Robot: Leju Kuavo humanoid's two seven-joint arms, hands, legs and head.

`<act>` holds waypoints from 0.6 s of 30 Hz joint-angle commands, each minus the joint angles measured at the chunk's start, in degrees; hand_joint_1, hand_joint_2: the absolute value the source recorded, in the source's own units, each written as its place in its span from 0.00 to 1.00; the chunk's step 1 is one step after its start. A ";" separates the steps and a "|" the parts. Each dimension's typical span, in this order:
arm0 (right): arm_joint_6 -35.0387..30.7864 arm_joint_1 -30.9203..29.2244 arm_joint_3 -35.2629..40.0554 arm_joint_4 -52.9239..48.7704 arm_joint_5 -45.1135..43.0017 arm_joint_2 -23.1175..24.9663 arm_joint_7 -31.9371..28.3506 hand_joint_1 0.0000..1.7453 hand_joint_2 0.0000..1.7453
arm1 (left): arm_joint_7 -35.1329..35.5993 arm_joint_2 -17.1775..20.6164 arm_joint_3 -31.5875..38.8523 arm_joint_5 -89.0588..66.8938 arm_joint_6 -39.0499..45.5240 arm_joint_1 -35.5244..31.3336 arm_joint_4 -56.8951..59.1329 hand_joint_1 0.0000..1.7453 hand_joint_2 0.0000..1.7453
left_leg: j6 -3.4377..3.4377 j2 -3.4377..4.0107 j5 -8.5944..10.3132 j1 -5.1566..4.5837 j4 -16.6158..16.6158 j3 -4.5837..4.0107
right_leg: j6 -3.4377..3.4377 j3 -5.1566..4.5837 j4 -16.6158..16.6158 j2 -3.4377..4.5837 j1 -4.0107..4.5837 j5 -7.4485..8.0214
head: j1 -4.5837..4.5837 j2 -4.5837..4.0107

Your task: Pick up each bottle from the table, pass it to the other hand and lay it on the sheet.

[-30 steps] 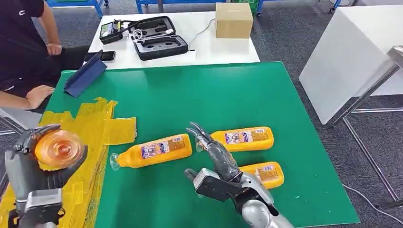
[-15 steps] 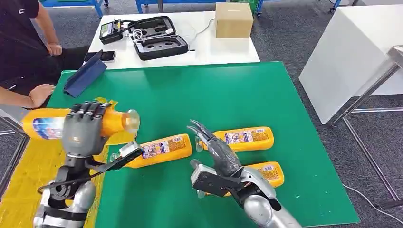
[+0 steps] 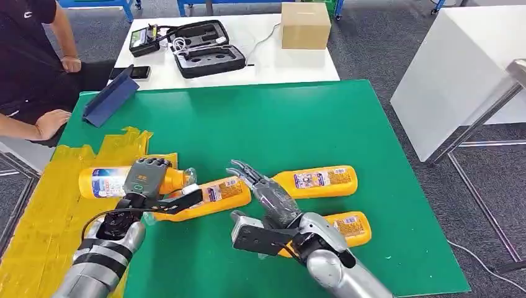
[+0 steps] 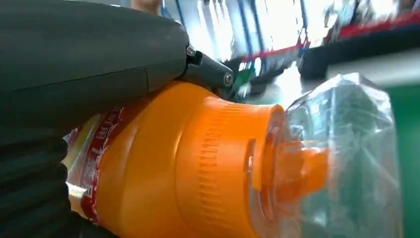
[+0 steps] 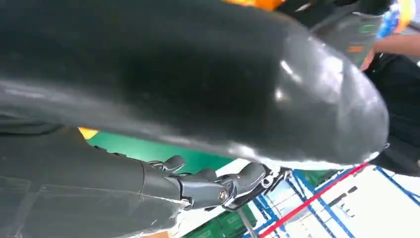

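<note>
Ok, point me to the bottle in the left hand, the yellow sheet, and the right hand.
Held orange bottle (image 3: 102,181), head view: on its white label.
Yellow sheet (image 3: 43,217), head view: on a bare stretch near its middle.
Right hand (image 3: 270,202), head view: on the middle of the hand.

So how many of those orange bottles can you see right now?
4. One bottle is gripped by the left hand over the yellow sheet; three lie on the green table: middle, right, and one partly behind the right hand.
</note>
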 commanded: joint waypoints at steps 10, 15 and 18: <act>0.89 -5.55 4.23 9.57 -0.65 1.65 0.25 0.00 0.00 | 1.55 2.56 4.12 1.78 -3.08 -8.93 22.97 1.00 1.00 | 0.00 0.14 0.05 0.03 -0.03 0.14 | -0.01 0.13 -0.03 0.06 0.04 0.09 | 0.00 0.00; 1.75 -8.83 5.05 13.99 -0.53 3.14 0.24 0.00 0.00 | -8.45 3.28 9.24 11.38 -11.80 -9.69 22.84 0.00 1.00 | -0.06 0.32 0.08 0.06 -0.03 0.23 | -0.04 0.16 0.01 0.22 0.08 0.14 | 0.00 0.00; 2.06 -9.89 4.98 15.43 -0.59 3.45 0.35 0.00 0.00 | -9.98 3.67 8.95 12.68 -13.32 -9.20 21.04 0.00 0.00 | -0.04 0.15 0.06 -0.02 -0.06 0.42 | -0.02 0.31 0.09 0.11 0.00 0.07 | 0.00 0.00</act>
